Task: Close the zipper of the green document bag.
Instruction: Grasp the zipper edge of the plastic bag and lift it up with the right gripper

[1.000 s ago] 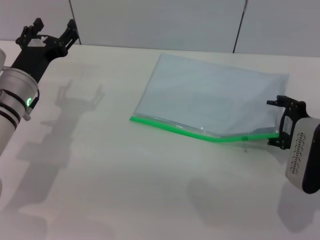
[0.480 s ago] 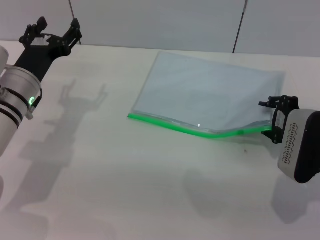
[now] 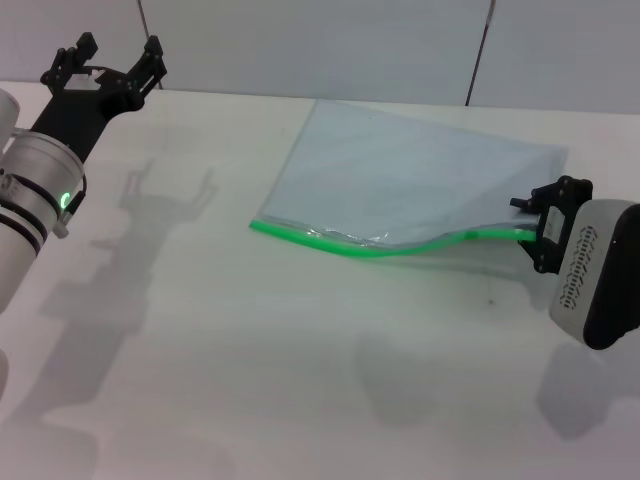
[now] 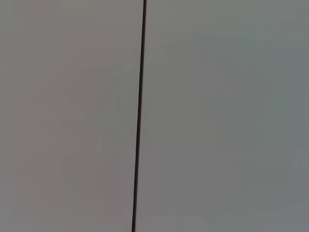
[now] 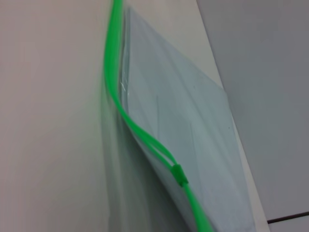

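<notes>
The green document bag (image 3: 415,185) lay flat on the white desk (image 3: 250,350), occupying the centre-to-right portion of the head view, with its long green-edged side facing the robot. The zipper (image 3: 380,248) ran along that near edge from the bag's corner at about 9 o'clock of the bag to the right gripper (image 3: 532,232) at about 3 o'clock.

The right gripper was at the bag's right-hand end of the zipper, and the strip there was raised off the desk and bowed in a shallow wave. This suggested the fingers were clenched on that end of the strip, but the contact itself was not visible, so whether they gripped it could not be told.

In the right wrist view the slider tab (image 5: 177,174) sat on the strip a short way from the gripper end. Beyond it, towards the far corner, the strip (image 5: 116,82) ran on as a long green line. Whether that length was sealed or parted could not be settled, although the bag's wall appeared to gape slightly beside it.

The left gripper (image 3: 108,70) was held high at about 10 o'clock of the head view, well apart from the bag, its fingers spread and empty. Its wrist camera showed only a blank wall with a dark seam.

Judgement: the task was at an early stage. One end appeared secured; the slider had most of the strip left to travel, and the closing run was not yet done.
</notes>
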